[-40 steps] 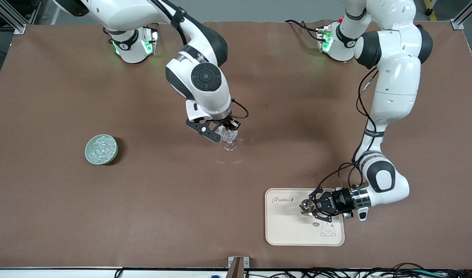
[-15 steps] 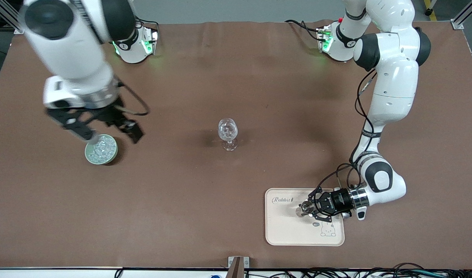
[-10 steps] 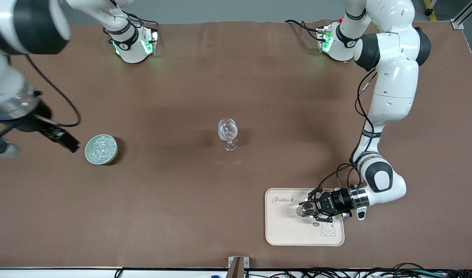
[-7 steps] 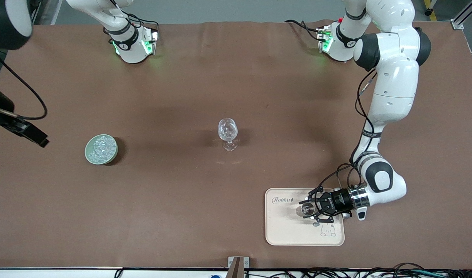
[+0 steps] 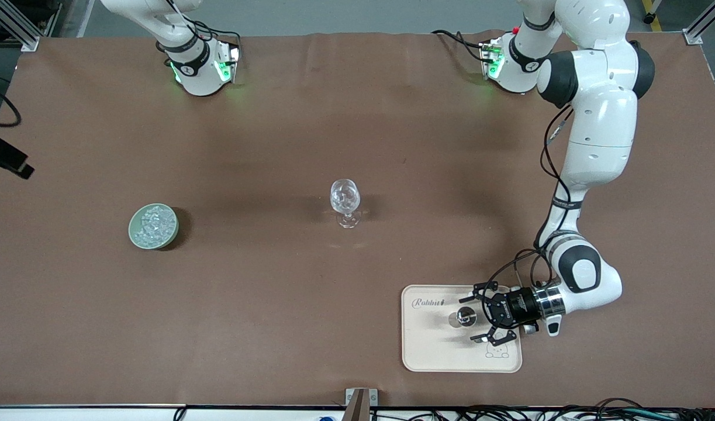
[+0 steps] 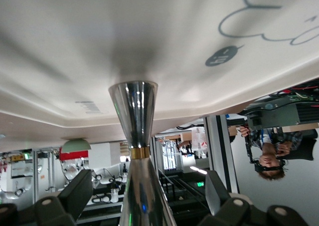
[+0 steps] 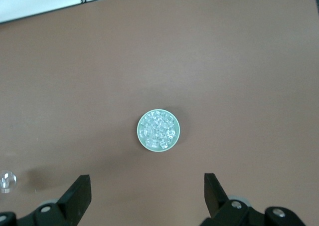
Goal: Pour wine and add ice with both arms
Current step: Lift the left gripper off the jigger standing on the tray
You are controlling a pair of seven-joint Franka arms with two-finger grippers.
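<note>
1. Brown tabletop [image 5: 357,117] seen from above, two white arms based along the upper edge
2. Pale green bowl [image 5: 153,226] toward the right arm's end, filled with ice [image 5: 152,224], small clear chunks; same bowl [image 7: 158,131] and ice [image 7: 158,130] seen straight down in the right wrist view
3. Clear stemmed glass [image 5: 345,202] upright near the middle, well apart from the bowl; glassy chunks visible inside it; glass also at the edge of the right wrist view [image 7: 7,181]
4. Cream tray [image 5: 427,356] with rabbit drawing, nearer the front camera, toward the left arm's end
5. Shiny metal cup [image 5: 462,317] standing on the tray; left wrist view shows it [image 6: 134,121] as a double cone with a gold band at the waist
6. Left gripper [image 5: 477,318] low over the tray, jaws wide, one finger on each side of the cup, not touching it
7. Right gripper [image 7: 147,198] high above the bowl, jaws wide, holding nothing; only a dark tip [image 5: 6,159] at the edge of the front view
</note>
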